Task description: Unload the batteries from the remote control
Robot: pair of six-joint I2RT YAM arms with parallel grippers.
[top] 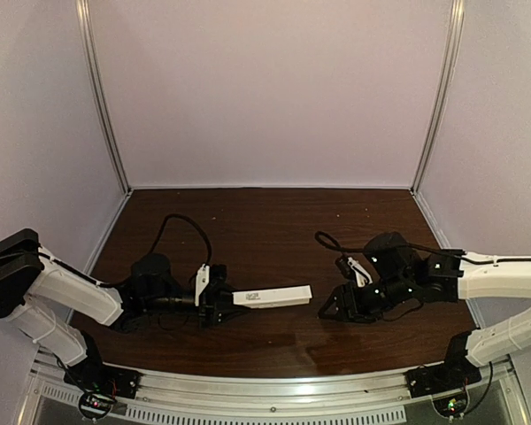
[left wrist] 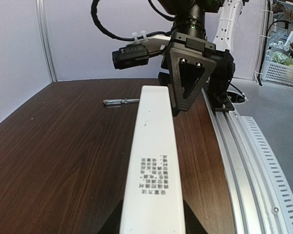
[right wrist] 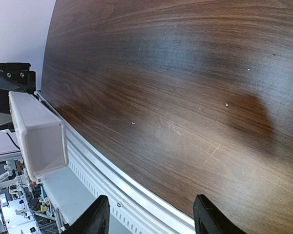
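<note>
Dark brown, glossy wood-grain tabletop (top: 274, 341), edged along the near side by a ribbed silver aluminium rail (top: 274, 396). Lying flat on the wood, a slim clear-handled metal screwdriver (left wrist: 121, 101); a few pale specks elsewhere.

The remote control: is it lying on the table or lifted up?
Lifted: the left gripper clamps one end of the remote control, which sticks out level above the table, toward the right arm.

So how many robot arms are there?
2. The left arm reaches in from the left, left gripper clamped on the white remote; the right arm from the right, right gripper open and empty. None seem hidden.
</note>
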